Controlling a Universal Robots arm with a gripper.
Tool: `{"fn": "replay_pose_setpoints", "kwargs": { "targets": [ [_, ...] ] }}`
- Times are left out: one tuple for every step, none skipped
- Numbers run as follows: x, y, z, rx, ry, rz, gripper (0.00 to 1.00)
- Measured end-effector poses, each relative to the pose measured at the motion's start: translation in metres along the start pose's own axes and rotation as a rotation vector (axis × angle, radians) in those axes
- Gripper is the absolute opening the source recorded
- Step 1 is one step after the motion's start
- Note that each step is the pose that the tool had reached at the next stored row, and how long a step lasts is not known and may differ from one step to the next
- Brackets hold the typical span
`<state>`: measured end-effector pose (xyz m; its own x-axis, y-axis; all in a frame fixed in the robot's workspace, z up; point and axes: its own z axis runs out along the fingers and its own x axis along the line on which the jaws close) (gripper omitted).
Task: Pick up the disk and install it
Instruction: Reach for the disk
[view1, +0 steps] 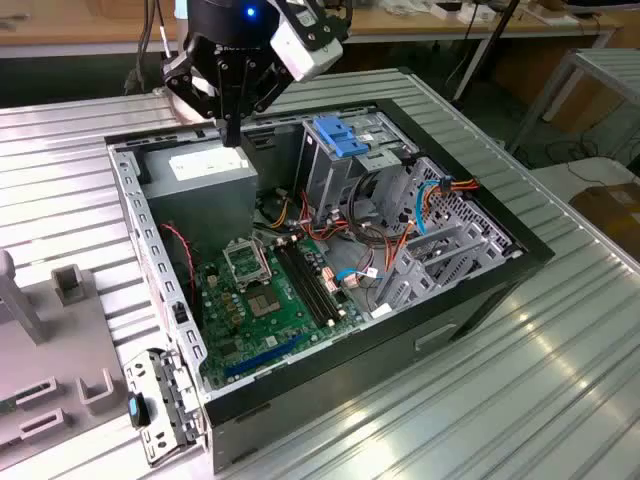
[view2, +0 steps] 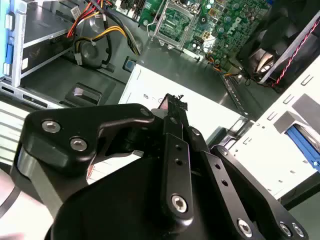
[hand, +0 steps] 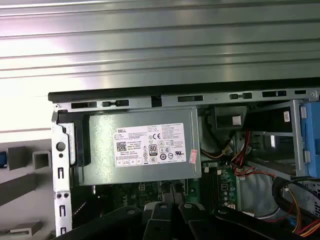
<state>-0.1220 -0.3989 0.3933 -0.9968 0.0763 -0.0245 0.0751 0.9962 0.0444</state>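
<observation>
Evidently pre-pickup: black gripper (view1: 232, 138), fingers pressed together and empty, hangs over the grey metal power-supply box (view1: 205, 185). Whereabouts of the silver-grey disk cannot be told; grasping demands spread fingers.

White printed sticker (hand: 150, 145) bearing small print, a code square and approval marks, on grey power-supply box (hand: 97, 145)

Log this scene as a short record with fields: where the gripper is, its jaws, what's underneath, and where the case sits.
gripper: gripper hangs over one end of the open computer case
jaws: shut, holding nothing
underneath: grey power-supply box with white sticker
contact: cannot tell if touching
case: lies open on ribbed metal table
</observation>
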Motion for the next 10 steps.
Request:
{"fn": "replay_pose_setpoints", "kwargs": {
  "targets": [
    [0.0003,0.0000,0.0000,0.0001,0.0000,0.000,0.11],
    [0.0011,-0.0001,0.0000,0.0000,0.0000,0.000,0.11],
    [0.0019,-0.0001,0.0000,-0.0001,0.0000,0.000,0.11],
    [0.0027,-0.0002,-0.0001,0.0000,0.0000,0.000,0.11],
    [0.0039,-0.0003,-0.0001,0.0000,0.0000,0.000,0.11],
    [0.0049,-0.0004,-0.0002,0.0001,0.0000,0.000,0.11],
    [0.0061,-0.0005,-0.0002,0.0000,0.0000,0.000,0.11],
    [0.0076,-0.0006,-0.0002,0.0000,0.0000,0.000,0.11],
    [0.0085,-0.0006,-0.0002,0.0000,0.0000,0.000,0.11],
    [0.0096,-0.0007,-0.0002,-0.0001,0.0000,0.000,0.11]
  ]
}}
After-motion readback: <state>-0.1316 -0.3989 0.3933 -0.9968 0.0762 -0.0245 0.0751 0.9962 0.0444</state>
